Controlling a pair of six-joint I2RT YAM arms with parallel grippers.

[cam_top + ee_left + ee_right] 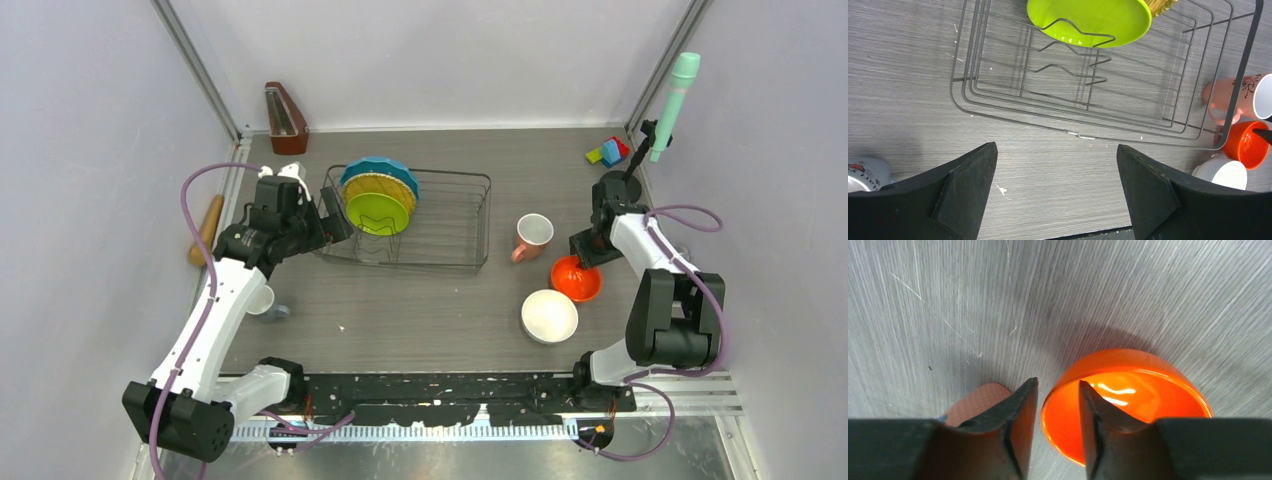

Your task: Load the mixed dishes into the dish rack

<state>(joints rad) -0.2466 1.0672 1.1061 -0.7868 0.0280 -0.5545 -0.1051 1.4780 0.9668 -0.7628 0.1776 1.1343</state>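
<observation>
The dish rack [470, 225] holds the blue dotted plate [380, 165], the yellow-orange plate [390, 186] and the lime green plate [377, 212], all standing at its left end. My left gripper [333, 216] is open and empty just left of the rack; its wrist view [1056, 146] shows bare table in front of the rack [1088, 136] and the lime plate [1088, 17]. My right gripper [1058, 382] is closing, straddling the near rim of the orange bowl [1128, 390], one finger inside. The pink mug [532, 236], the white bowl [549, 315] and the small cup [262, 300] rest on the table.
A wooden rolling pin [205, 230] lies at the left edge. A brown wooden object [286, 118] stands at the back left. Toy blocks [610, 152] and a pale green tube [675, 100] are at the back right. Walls enclose three sides.
</observation>
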